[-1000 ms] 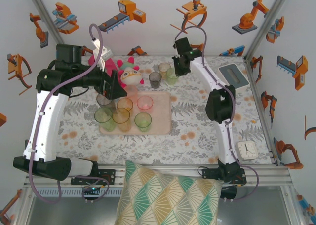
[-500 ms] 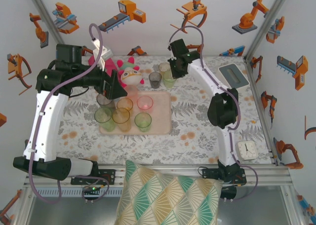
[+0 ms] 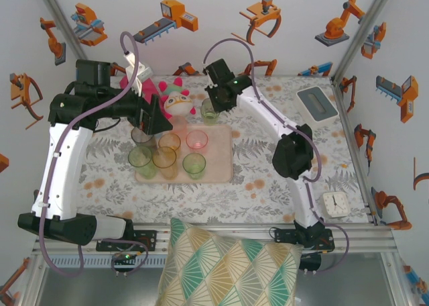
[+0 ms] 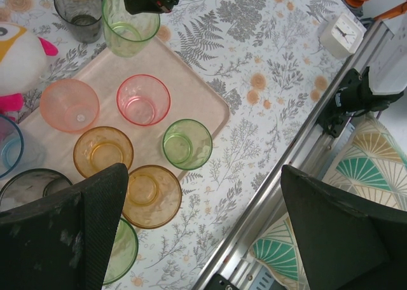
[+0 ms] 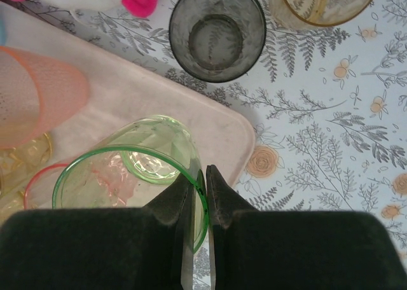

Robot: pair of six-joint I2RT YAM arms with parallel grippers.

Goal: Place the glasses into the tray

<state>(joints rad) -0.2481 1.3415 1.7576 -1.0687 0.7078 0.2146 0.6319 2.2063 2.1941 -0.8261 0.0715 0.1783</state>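
On my left wrist camera the blue tumbler ran off the left edge, and the fingers of the left gripper covered part of a grey tumbler and a green tumbler. On the right wrist, the amber tumbler was cropped at the top.

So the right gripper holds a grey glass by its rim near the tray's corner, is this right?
No, green, not grey: the right wrist view shows the right gripper holding the green glass by its rim near the corner of the tray.
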